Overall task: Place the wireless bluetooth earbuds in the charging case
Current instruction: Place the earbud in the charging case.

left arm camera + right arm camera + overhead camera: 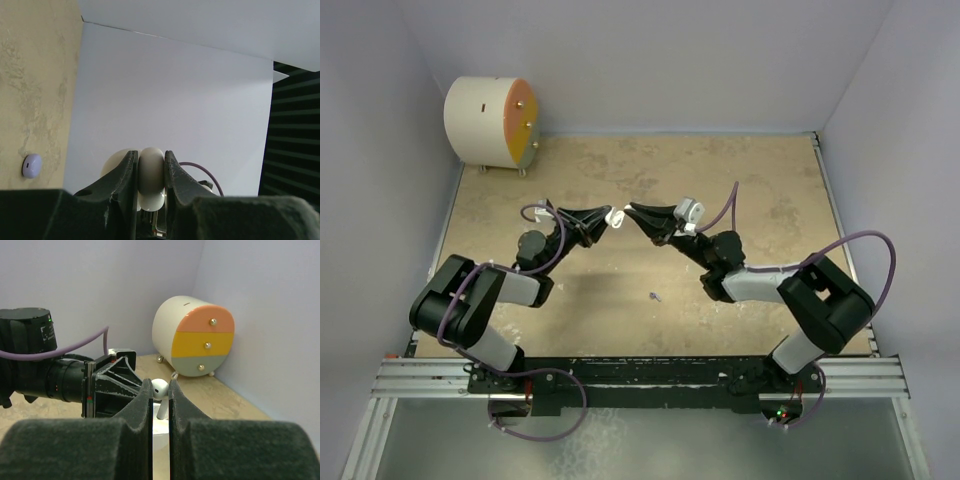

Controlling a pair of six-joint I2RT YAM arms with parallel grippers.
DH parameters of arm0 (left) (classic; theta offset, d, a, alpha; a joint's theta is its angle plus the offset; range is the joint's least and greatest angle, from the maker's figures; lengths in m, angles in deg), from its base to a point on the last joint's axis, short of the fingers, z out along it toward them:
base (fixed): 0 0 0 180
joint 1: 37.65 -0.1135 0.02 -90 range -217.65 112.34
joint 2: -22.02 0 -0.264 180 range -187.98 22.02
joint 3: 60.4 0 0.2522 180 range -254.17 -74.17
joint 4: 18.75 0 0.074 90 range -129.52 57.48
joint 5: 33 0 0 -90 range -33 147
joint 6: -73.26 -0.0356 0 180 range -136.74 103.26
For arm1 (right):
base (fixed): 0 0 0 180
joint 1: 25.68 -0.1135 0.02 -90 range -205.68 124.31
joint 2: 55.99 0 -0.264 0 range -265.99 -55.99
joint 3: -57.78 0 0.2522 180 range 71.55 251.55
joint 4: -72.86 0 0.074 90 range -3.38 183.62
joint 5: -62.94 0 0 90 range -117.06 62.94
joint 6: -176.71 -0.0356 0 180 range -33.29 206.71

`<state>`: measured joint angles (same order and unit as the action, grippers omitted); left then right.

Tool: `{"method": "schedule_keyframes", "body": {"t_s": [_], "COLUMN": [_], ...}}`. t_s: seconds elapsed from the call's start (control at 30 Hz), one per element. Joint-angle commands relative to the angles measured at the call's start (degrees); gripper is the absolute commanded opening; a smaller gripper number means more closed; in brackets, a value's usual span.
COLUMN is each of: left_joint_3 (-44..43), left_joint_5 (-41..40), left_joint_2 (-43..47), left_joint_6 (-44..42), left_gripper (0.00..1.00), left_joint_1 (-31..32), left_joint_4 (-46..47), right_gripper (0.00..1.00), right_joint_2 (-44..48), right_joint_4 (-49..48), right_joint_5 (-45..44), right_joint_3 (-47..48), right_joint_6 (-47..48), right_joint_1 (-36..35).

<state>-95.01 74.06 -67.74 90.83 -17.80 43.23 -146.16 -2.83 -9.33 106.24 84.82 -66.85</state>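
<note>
Between white walls lies a mottled beige bench [620,330]. Above it, the left end effector [607,218] clamps the white charging case [151,172]. The right end effector [629,209], nearly closed, seemingly pinches a white earbud [160,388] against it. Seating probably needs stem alignment, then a gentle press. A lilac earbud [655,296] lies on the bench, and the drawer cabinet [490,122] stands well apart.

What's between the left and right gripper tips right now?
A white earbud: the right wrist view shows it pinched at the right gripper's tips, facing the left gripper, which clamps the white charging case.
</note>
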Motion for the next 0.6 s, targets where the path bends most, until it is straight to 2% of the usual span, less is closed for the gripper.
{"method": "schedule_keyframes", "body": {"t_s": [0.0,0.57], "left_joint_3": [-2.1,-3.2], "left_joint_5": [-0.8,-0.7], "left_joint_2": [2.1,3.1], "left_joint_6": [-0.2,-0.6], "left_gripper": [0.00,0.00], "left_joint_1": [0.8,3.4], "left_joint_4": [1.5,0.2], "right_gripper": [0.00,0.00], "right_joint_2": [0.0,-1.8], "right_joint_4": [-6.0,-6.5], "right_joint_5": [1.6,1.8], "right_joint_3": [0.6,0.4], "right_joint_6": [1.6,1.9], "right_joint_1": [0.3,0.3]}}
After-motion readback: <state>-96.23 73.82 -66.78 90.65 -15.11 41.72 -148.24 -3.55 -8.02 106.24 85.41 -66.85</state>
